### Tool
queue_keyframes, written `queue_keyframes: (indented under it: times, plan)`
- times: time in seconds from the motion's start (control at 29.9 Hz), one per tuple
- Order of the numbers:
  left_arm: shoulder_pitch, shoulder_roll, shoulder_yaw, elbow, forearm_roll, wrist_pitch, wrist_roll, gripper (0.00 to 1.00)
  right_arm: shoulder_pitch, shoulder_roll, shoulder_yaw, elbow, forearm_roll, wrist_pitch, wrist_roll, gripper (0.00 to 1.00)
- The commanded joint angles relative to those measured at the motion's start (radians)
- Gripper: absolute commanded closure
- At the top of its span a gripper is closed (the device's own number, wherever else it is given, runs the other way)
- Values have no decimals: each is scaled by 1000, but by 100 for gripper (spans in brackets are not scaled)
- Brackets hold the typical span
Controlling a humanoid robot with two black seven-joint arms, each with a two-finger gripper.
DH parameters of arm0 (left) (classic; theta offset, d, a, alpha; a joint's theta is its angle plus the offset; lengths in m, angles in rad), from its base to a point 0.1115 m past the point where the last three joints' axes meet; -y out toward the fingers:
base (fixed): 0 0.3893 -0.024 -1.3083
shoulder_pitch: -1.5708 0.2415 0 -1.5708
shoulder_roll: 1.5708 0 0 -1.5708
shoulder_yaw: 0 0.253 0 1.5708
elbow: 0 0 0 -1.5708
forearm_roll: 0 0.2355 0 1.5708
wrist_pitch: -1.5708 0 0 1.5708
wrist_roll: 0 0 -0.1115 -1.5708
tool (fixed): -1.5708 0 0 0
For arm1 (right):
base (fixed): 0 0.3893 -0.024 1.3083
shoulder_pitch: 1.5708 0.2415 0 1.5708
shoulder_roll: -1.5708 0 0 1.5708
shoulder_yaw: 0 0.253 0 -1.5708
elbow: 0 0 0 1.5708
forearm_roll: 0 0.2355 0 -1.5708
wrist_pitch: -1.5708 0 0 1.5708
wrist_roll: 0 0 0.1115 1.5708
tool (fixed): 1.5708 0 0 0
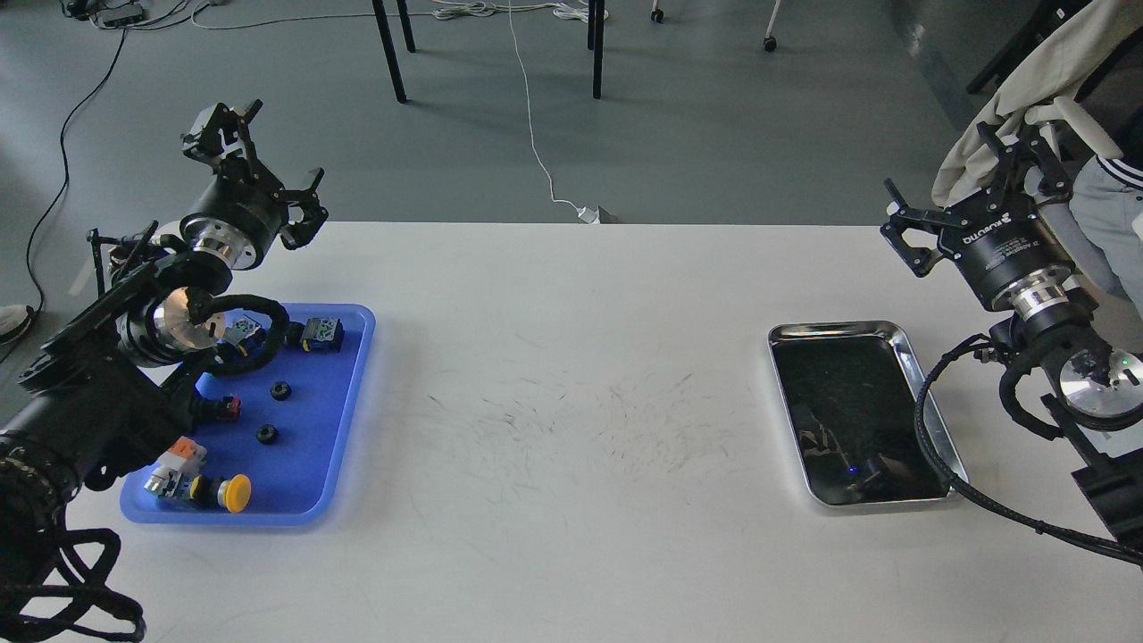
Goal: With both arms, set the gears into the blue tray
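The blue tray [344,420] lies at the table's left. Two small black gears rest on its floor, one gear [281,390] further back and another gear [266,434] closer to me. My left gripper [272,152] hovers above and behind the tray's far edge, open, nothing between its fingers. My right gripper [942,174], marked ROBOTIQ, is raised beyond the table's far right corner, open and holding nothing.
Push-button switches share the blue tray: a yellow-capped switch [234,493], a red-capped switch [228,407], an orange-topped switch [174,457] and a switch [321,333] at the back. A shiny steel tray [902,332] lies at the right. The left arm covers the blue tray's left side.
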Motion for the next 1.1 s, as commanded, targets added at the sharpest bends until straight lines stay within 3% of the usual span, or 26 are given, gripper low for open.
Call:
queue_keyframes:
  times: [0.0, 1.07]
  plan:
    - [0, 3, 1, 0, 0, -1, 0, 1, 0, 0, 0, 0, 1, 0, 0, 1]
    - [0, 12, 3, -2, 0, 1, 0, 1, 0, 15, 1, 15, 1, 0, 0, 1]
